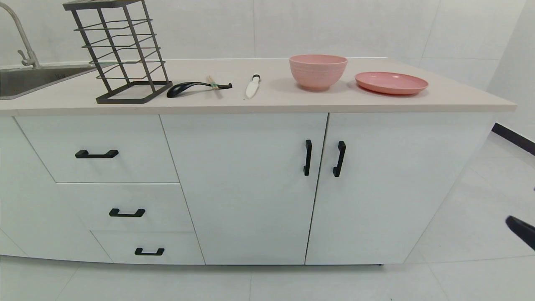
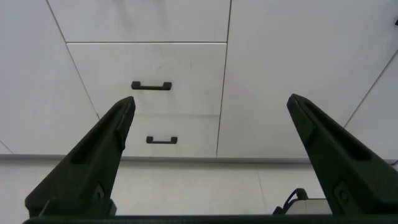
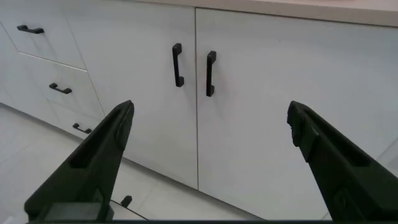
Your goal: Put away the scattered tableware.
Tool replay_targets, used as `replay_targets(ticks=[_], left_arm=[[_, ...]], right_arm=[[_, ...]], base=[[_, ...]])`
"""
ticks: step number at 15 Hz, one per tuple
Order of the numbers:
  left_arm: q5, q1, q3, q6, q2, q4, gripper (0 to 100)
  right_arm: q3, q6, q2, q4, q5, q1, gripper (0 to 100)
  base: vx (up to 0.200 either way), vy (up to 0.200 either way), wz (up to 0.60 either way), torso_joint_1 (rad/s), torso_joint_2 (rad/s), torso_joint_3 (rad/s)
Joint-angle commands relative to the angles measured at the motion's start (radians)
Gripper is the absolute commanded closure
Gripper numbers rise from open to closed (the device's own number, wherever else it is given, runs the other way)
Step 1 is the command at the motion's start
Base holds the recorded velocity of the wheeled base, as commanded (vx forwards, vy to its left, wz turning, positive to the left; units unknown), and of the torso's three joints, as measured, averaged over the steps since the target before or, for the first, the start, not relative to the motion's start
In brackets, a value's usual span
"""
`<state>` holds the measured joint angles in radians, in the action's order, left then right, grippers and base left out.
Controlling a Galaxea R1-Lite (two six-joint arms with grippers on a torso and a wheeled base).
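**Tableware all on the counter, both grippers low and holding nothing**

Everything sits on the beige counter (image 1: 292, 101), and the pink bowl (image 1: 318, 71) is the easiest anchor. It stands upright around the middle of the counter's depth. The pink plate (image 1: 391, 82) lies flat just to the bowl's right, close but not touching.

To the bowl's left lies a white knife (image 1: 252, 87) with a dark handle end. Farther left is a black spoon (image 1: 184, 88), with a pale wooden stick (image 1: 214, 85) with a green band across its handle. Past those stands the black wire rack (image 1: 121, 50), with the spoon's bowl right at its base. The sink (image 1: 29, 79) is the farthest thing left of the bowl.

Both arms are well below the bowl's level, in front of the white cabinet. The left gripper (image 2: 210, 99) has its jaws spread wide with nothing between them — it faces the drawers (image 2: 149, 62). The right gripper (image 3: 210, 106) is the same, jaws wide apart and bare, pointing at the two black door handles (image 3: 177, 65) that sit under the bowl.
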<state>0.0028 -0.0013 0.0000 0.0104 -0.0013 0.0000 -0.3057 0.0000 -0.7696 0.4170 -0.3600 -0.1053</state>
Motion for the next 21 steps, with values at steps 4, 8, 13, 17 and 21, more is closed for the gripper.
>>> replay_targets(ticks=[4, 8, 13, 17, 21], left_arm=[[0.0, 0.001, 0.0, -0.004, 0.001, 0.0, 0], [0.0, 0.001, 0.0, -0.004, 0.001, 0.0, 0], [0.0, 0.001, 0.0, -0.004, 0.001, -0.002, 0], [0.0, 0.001, 0.0, -0.003, 0.001, -0.002, 0], [-0.007, 0.001, 0.0, -0.001, 0.001, -0.003, 0]], right_arm=[[0.106, -0.049, -0.499, 0.391, -0.077, -0.011, 0], [0.189, -0.107, -0.746, 0.675, -0.175, -0.011, 0], [0.145, -0.178, -1.073, 0.999, -0.255, -0.016, 0], [-0.027, -0.179, -1.188, 1.013, -0.307, -0.07, 0], [-0.158, -0.179, -1.281, 1.014, -0.303, -0.122, 0]], base=[[0.0, 0.0, 0.0, 0.0, 0.0, 0.0], [0.0, 0.0, 0.0, 0.0, 0.0, 0.0], [0.0, 0.0, 0.0, 0.0, 0.0, 0.0], [0.0, 0.0, 0.0, 0.0, 0.0, 0.0], [0.0, 0.0, 0.0, 0.0, 0.0, 0.0]])
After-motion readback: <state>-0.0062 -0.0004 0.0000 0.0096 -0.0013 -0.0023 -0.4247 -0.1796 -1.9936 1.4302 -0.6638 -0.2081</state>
